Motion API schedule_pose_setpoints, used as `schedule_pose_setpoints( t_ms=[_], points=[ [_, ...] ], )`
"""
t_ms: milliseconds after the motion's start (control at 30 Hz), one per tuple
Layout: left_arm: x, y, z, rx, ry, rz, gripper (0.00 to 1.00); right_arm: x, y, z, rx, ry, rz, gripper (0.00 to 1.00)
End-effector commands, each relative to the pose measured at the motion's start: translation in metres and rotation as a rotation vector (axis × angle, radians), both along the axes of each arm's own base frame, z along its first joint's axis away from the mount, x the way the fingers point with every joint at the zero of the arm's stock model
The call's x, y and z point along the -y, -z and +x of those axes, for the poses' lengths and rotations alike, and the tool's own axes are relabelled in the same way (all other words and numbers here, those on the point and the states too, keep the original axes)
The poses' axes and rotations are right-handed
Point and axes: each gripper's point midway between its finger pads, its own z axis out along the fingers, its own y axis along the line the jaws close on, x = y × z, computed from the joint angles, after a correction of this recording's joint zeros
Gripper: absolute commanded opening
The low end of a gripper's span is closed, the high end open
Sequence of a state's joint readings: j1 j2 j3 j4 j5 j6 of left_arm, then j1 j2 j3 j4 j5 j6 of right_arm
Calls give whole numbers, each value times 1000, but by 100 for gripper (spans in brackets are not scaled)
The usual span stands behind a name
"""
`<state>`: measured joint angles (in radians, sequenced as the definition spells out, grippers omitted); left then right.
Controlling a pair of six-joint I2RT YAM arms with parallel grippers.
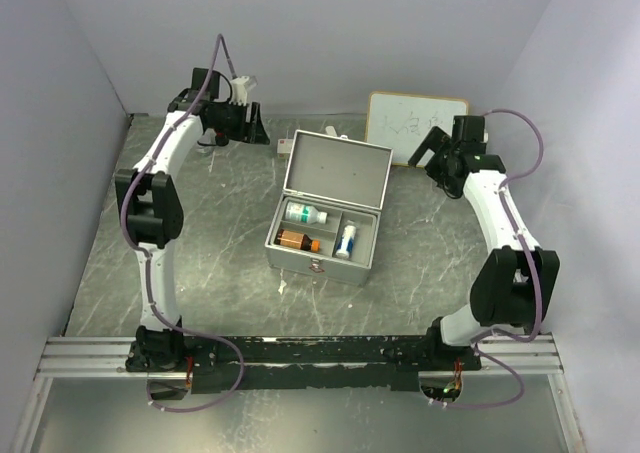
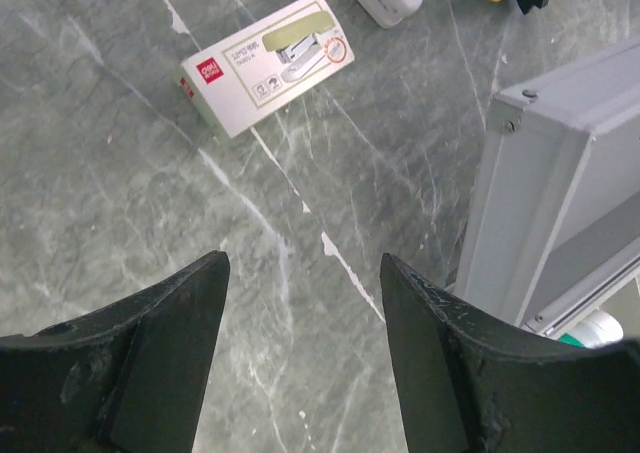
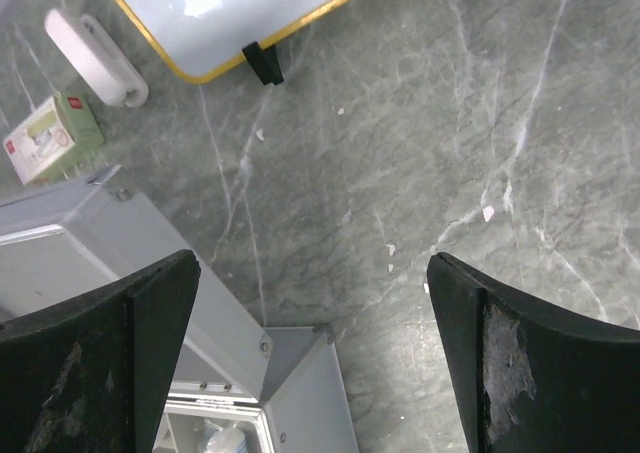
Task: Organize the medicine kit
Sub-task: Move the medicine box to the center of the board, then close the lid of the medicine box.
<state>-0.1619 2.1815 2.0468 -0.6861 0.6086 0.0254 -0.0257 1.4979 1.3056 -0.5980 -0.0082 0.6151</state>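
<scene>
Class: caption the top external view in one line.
Open medicine kit holding three bottles, on table between open left gripper and open right gripper.

Right gripper point(image 3: 312, 263) over grey marble table point(image 3: 480, 123) — jaws set far apart.
Lower left, open medicine kit point(image 3: 290, 383), silver corner and raised lid showing; past it a small green-and-white box point(image 3: 50, 138), a white oblong item point(image 3: 95, 58) and a yellow-rimmed whiteboard point(image 3: 250, 3) — black feet on the marble.
</scene>
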Motion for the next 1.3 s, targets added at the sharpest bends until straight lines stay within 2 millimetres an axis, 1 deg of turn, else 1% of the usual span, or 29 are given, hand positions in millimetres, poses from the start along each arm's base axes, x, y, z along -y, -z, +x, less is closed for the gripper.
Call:
schedule_pose_setpoints(
  t_ms=[0,200,233,367,433,533,800,1000,1267],
  points=[
    [19,-11,14,47,48,-84,73,-8,17,12,8,-71,24,100],
    [29,10,20,25,81,-95,76,-15,43,23,-12,-105,56,100],
    [32,11,21,26,92,-107,76,-17,48,26,-13,-112,66,100],
    [43,12,23,30,141,-163,77,-26,57,35,0,-157,100,100],
    [49,11,23,26,167,-196,77,-28,60,40,4,-176,104,100],
    [59,16,18,5,202,-230,79,-32,65,46,3,-213,113,100],
    [88,27,-6,-34,307,-264,81,-54,60,56,65,-319,201,100],
    [98,16,-16,-37,352,-312,81,-66,49,58,108,-388,241,100],
    [103,-15,-35,-12,424,-363,80,-75,35,54,138,-457,254,100]
  ],
)
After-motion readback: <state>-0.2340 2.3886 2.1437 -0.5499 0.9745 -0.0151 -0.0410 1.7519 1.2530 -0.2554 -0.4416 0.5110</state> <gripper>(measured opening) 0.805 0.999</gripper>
